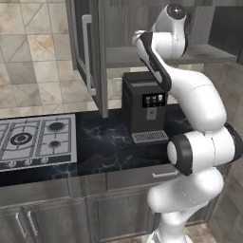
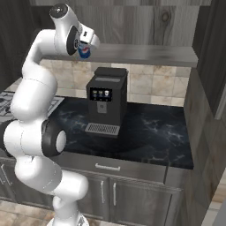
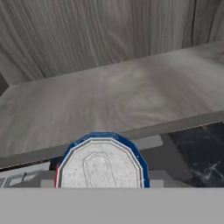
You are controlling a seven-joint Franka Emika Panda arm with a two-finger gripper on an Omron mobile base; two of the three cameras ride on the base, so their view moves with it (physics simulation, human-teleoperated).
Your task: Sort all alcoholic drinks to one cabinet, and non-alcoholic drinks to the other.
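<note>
Blue and white, the soda can (image 2: 84, 50) sits in the pincer (image 2: 86, 44) at the upper left of the right base view, and the pincer is clenched on it at the level of the cabinet shelf (image 2: 145, 54). In the hand view the can's silver top fills the lower middle of the frame, with the pale wooden shelf spreading across the middle behind it. The can seems just before the shelf's front edge, not yet over it. The cabinet door (image 1: 88, 52) stands open at the upper left of the left base view. To do this step well, I think the arm should carry the can forward until its whole base is over the shelf, keep it upright, lower it until it rests, and only then release. The coffee machine (image 2: 106, 100) on the dark surface (image 2: 154, 128) below is well apart.
</note>
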